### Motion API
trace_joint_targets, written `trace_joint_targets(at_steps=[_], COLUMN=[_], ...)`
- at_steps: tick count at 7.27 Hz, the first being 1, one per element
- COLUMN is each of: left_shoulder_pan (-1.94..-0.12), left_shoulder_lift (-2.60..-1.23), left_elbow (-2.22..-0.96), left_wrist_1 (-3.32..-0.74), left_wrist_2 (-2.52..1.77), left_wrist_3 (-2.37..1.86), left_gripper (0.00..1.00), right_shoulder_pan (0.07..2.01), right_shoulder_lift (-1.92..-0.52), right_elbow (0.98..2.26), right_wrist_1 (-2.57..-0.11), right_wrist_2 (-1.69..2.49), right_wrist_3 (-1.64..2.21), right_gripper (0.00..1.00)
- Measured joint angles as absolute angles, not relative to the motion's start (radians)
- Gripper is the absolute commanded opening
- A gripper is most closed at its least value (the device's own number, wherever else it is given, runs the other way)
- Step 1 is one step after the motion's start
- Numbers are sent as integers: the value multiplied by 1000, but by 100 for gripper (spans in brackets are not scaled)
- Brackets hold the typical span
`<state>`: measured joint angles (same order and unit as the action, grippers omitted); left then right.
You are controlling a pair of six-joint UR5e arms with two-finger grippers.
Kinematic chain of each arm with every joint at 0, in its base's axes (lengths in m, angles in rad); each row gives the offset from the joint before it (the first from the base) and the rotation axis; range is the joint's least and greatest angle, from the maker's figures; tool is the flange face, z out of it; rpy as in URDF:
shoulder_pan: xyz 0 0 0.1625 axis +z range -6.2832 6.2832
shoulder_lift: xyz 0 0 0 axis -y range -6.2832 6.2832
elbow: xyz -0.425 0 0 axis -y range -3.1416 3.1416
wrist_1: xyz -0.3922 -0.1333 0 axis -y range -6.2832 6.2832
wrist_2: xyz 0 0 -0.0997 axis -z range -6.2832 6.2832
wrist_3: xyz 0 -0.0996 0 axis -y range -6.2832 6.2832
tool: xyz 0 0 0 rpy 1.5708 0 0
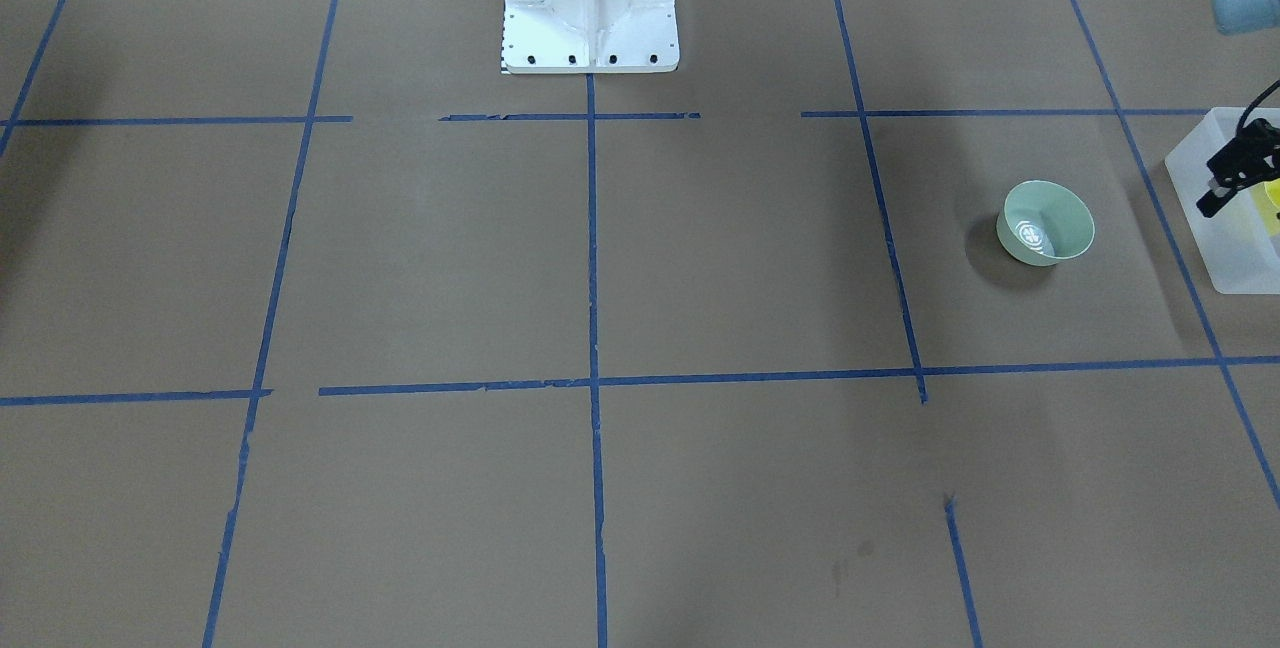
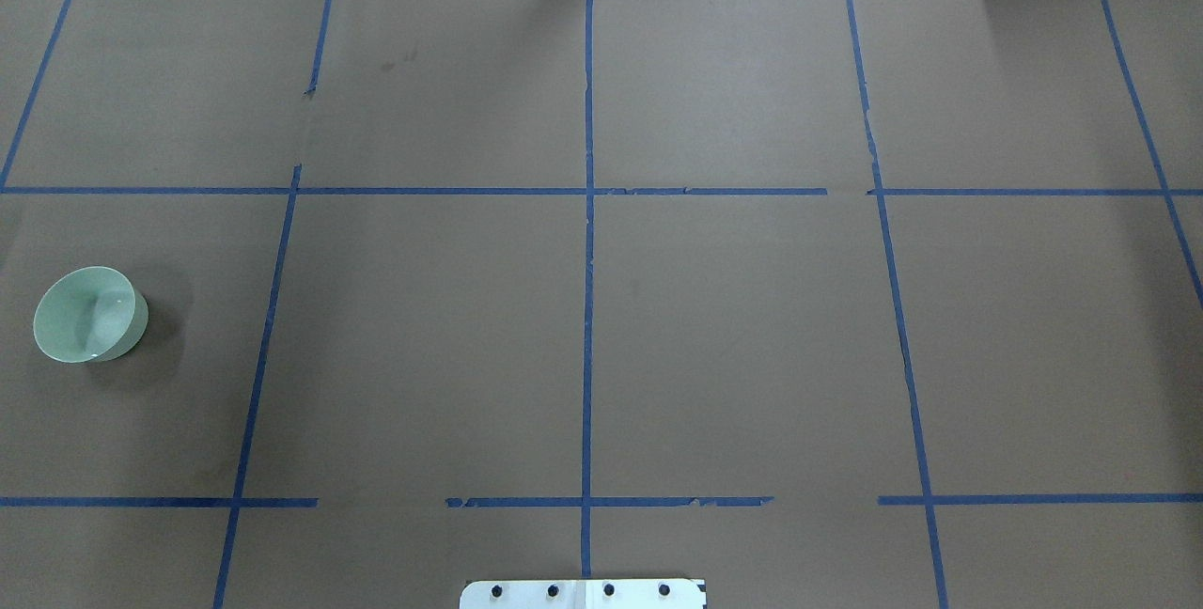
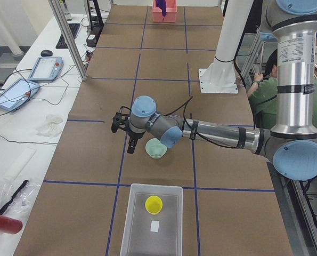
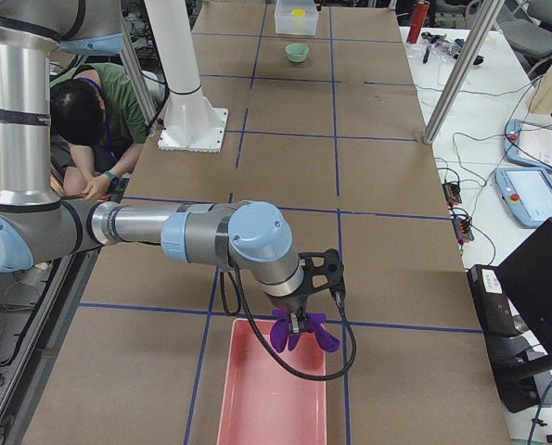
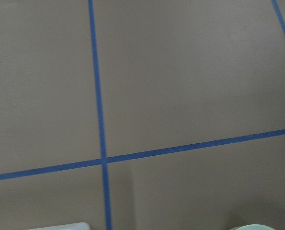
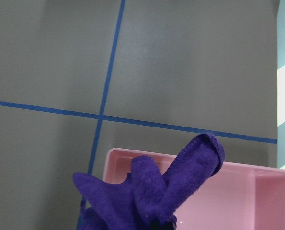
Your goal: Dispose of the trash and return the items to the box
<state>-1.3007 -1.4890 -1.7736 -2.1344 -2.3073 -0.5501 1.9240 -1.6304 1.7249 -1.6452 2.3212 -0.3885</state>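
The pale mint-green bowl (image 1: 1045, 221) stands upright on the brown table, also in the overhead view (image 2: 89, 315) and the left side view (image 3: 156, 148). The yellow cup (image 3: 153, 204) stands inside the frosted-white box (image 3: 127, 229). My left gripper (image 3: 129, 144) hangs empty, fingers apart, just beside the bowl; in the front view it (image 1: 1215, 193) overlaps the box edge (image 1: 1235, 248). My right gripper (image 4: 297, 326) is shut on a purple cloth (image 6: 147, 191) and holds it over a pink bin (image 4: 248, 408).
The white robot base (image 1: 590, 8) stands at the table's middle rear. A small white piece (image 3: 154, 226) lies in the box. A person (image 4: 95, 111) crouches behind the base. Blue tape lines grid the brown paper.
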Motion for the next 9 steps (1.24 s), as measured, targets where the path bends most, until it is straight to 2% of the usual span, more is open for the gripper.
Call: trace_joint_targets(at_steps=[3,4,5,9], left_shoulder_pan=[-1176,-1170,-1168,-1147], left_shoulder_lift=[-1486,-1484,-1481,-1464], left_elbow=[-1707,-1688,-1676,-1617], left_wrist_1=[-2318,-2337,-2344,-2388], left_wrist_2=[-2242,-2237,-2236,-2230], left_wrist_3=[-696,-697,-694,-692], left_gripper=[100,100,100,100], right_shoulder_pan=[1980,1982,1983,1982], right_shoulder_lift=[-1562,-1566,-1570,-1578], right_elbow=[1583,1565,1549,1512], right_wrist_1=[-1650,-1648,-1646,-1639], right_wrist_2=[2250,2232,2217,2204], right_wrist_3=[-528,-534,-534,-533], right_gripper=[0,7,99,100])
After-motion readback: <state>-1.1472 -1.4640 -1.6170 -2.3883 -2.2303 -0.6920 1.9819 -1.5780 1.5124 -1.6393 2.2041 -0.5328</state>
